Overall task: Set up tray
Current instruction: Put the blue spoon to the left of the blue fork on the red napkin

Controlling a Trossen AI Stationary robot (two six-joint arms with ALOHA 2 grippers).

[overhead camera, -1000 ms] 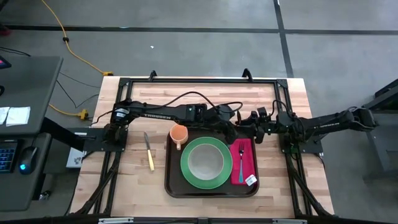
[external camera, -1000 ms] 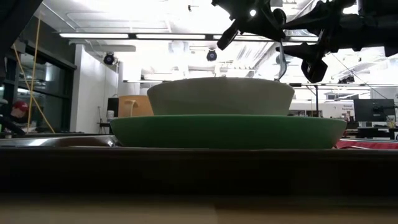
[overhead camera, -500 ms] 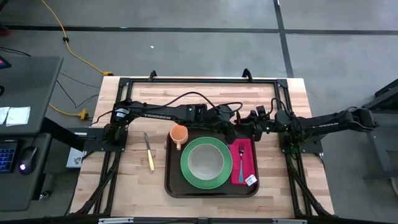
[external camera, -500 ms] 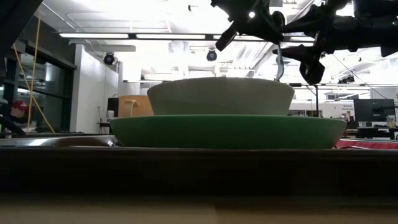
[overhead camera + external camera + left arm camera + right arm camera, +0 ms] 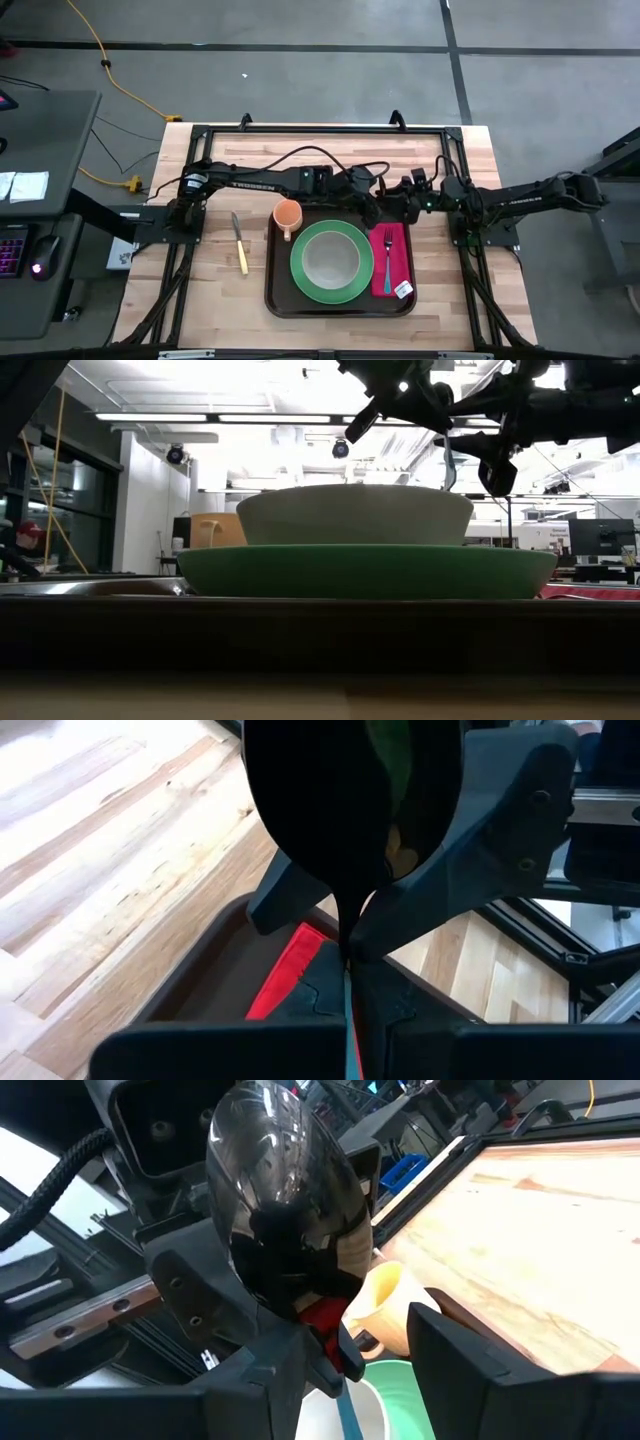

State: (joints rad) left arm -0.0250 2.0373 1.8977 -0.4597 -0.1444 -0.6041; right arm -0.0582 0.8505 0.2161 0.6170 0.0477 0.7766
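The dark-brown tray (image 5: 272, 290) lies on the table and holds a green plate (image 5: 300, 268) with a white bowl (image 5: 330, 260), an orange cup (image 5: 287, 215) and a red napkin (image 5: 395, 265) with a fork (image 5: 386, 252). My left gripper (image 5: 350, 1042) is above the tray's far right corner, shut on a spoon (image 5: 320, 820) with a metal bowl and a teal handle. My right gripper (image 5: 375, 1362) is open and faces it. Its fingers (image 5: 505, 825) stand on either side of the spoon's neck. In the low view the spoon (image 5: 447, 460) hangs between the two grippers. My left gripper pinches the spoon's teal handle (image 5: 348, 1005) between its two fingers, a little behind the neck. The spoon's bowl sticks out past the fingertips. The spoon is lifted clear above the tray. My right gripper has one finger (image 5: 300, 1365) close beside the handle; I cannot tell whether it touches.
A knife (image 5: 240, 255) with a yellow handle lies on the bare wood left of the tray. A small white tag (image 5: 403, 289) lies on the napkin's near end. A black frame (image 5: 320, 130) runs around the table's far part.
My right gripper has moved toward the table's left edge, closing in on the spoon until its fingers flank the neck. My left gripper and the spoon have kept nearly still.
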